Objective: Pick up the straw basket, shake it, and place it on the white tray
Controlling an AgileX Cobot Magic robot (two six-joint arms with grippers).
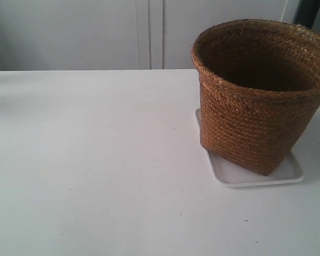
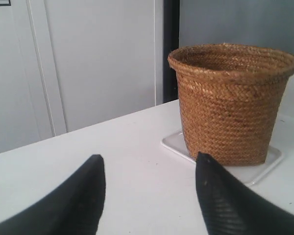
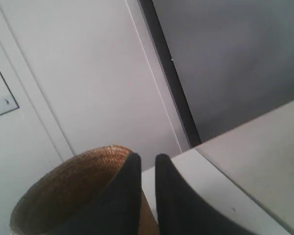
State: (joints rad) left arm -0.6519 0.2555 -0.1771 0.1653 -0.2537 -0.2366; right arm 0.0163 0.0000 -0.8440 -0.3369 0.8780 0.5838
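Straw basket point(image 1: 250, 122) stands on white tray point(image 1: 240, 177), right of frame; left fingers point(image 2: 225, 205) spread wide, empty; right fingers point(image 3: 176, 205) nearly closed, empty.

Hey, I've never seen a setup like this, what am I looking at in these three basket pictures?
It is a robot with two arms. One camera sits off the arms: a straw basket stands on a white tray on a white table. The other two cameras ride on the wrists. The left end effector, two black fingers, is spread open and holds nothing, the basket ahead of it. The right end effector has its fingers nearly together by the basket's rim; whether it grips the rim, I cannot tell.
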